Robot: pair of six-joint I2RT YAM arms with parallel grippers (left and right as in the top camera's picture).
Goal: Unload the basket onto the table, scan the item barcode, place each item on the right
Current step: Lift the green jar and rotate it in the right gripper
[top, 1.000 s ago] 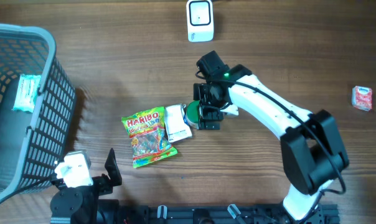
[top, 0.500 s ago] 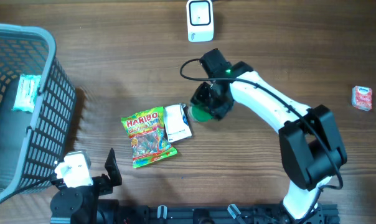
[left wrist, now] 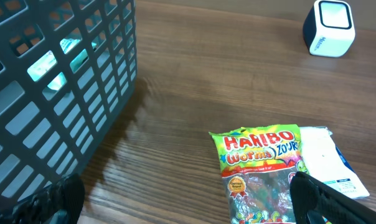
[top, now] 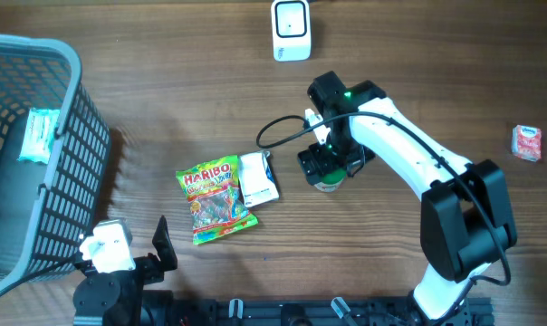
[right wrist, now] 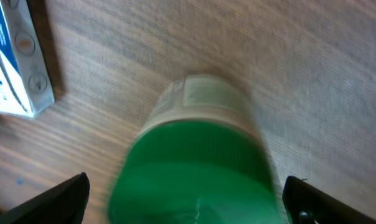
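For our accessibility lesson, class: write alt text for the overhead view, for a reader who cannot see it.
The right gripper hovers over a green-capped bottle on a wooden table, with a sweets bag and a white box to its left. A white scanner sits at the far edge and a basket stands at the left.

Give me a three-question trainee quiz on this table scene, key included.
1. True or false: the right pincer is clamped on the green-lidded jar.
2. Fill in: the pale packet lies inside the ____.
3. What lies right beside the Haribo bag? A) white box B) green-lidded jar C) pale packet
Key: 1 false, it stands open over the jar; 2 basket; 3 A.
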